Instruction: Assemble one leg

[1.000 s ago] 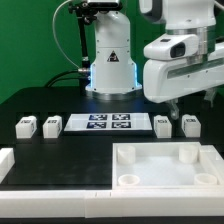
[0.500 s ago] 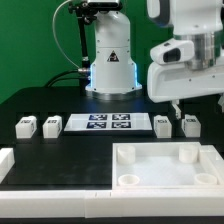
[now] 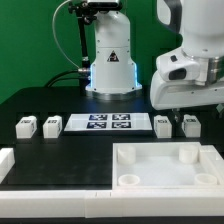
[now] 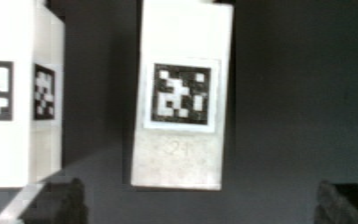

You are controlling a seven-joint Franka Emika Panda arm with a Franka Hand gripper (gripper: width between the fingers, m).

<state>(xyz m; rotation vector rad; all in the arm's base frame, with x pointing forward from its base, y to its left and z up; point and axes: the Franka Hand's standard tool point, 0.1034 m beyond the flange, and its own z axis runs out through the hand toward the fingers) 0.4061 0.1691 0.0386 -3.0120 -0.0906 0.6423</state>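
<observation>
On the black table (image 3: 66, 148), both views show jaws spread apart flanking a leg (image 4: 179, 100).

There are 4 legs (image 3: 27, 126) (image 3: 52, 124) (image 3: 163, 125) (image 3: 191, 125), 1 tray (image 3: 160, 166) and 1 marker board (image 3: 97, 123) carrying 4 tags.

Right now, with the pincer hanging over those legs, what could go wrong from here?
The neighbouring leg lies close beside the target leg, so the open pincer could strike it on the way down. The target leg also seems slightly off-centre in the pincer's gap; closing might nudge it askew.
</observation>
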